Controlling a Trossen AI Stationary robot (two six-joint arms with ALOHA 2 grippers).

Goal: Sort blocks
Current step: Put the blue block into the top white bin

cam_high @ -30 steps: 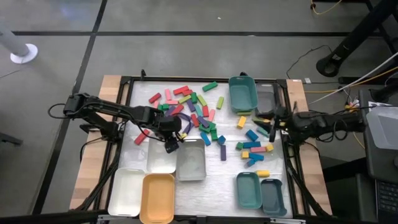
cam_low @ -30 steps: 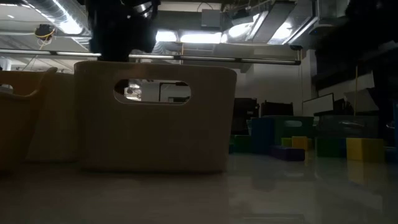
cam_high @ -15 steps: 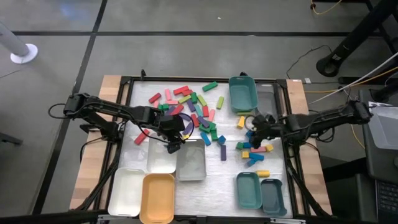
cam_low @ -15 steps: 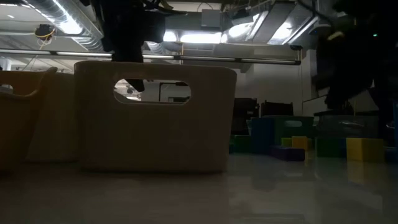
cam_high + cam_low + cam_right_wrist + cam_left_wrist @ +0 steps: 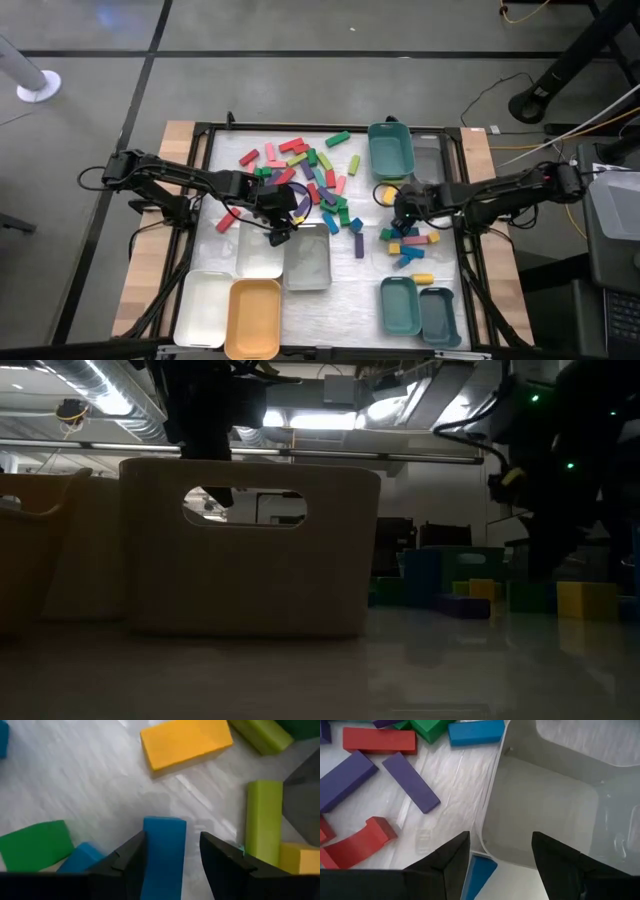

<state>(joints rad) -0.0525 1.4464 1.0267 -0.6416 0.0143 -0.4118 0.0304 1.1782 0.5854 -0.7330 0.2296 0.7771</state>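
Note:
Many small colored blocks lie loose on the table: one cluster (image 5: 310, 175) at the far middle, another (image 5: 410, 238) on the right. My left gripper (image 5: 278, 232) is open and hovers over the far rim of the white tray (image 5: 258, 262). In its wrist view the fingers straddle that rim (image 5: 490, 815), with a blue block (image 5: 479, 870) below. My right gripper (image 5: 405, 205) is open and low over the right cluster. Its fingers stand on either side of a blue block (image 5: 165, 852), next to a yellow one (image 5: 185, 742). My right gripper (image 5: 172, 834) comes from above, one finger along each long side of the blue block's end (image 5: 165, 827). The block lies flat on the table. A gap shows beside one finger; whether the other touches the block I cannot tell.
A clear-grey tray (image 5: 307, 258) sits next to the white tray. A white tray (image 5: 203, 308) and an orange tray (image 5: 253, 318) stand at the near left, teal (image 5: 400, 305) and grey (image 5: 438, 315) ones near right, and a teal tray (image 5: 390, 150) far right. In the low view a beige tray wall (image 5: 250, 550) fills the foreground.
My right gripper has hardly moved sideways above the right cluster of blocks, and has come down low over a blue block. My left arm has kept nearly still over the white tray's rim.

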